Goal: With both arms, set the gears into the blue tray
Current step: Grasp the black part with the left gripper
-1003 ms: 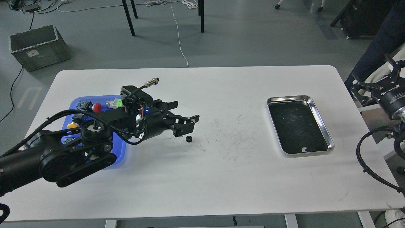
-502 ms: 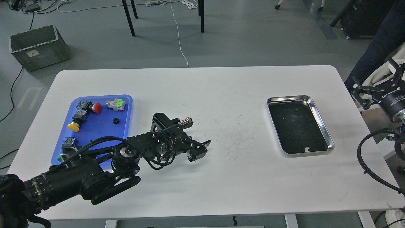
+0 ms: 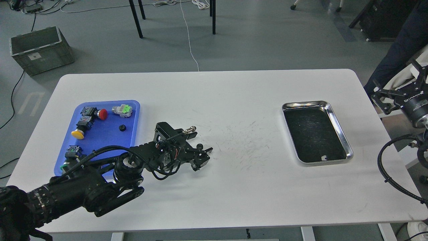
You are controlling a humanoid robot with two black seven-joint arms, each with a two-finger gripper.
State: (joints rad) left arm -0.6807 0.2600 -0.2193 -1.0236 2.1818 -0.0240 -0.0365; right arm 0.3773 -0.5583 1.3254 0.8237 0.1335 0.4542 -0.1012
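Grey floor (image 3: pixel 267 40) all around the white surface (image 3: pixel 234 187). A grey crate (image 3: pixel 40 50) sits far left, black furniture legs (image 3: pixel 135 18) and loose cables (image 3: pixel 189 36) beyond.

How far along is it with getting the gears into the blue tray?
Done: one gear already lies in the blue tray. In hand: the left gripper is low on the table by a second gear, whether gripped is unclear. Left: carrying it to the tray. The right gripper waits off-table.

A gear (image 3: pixel 122 127) lies in the blue tray (image 3: pixel 100 135), left of the steel tray (image 3: pixel 338 126).
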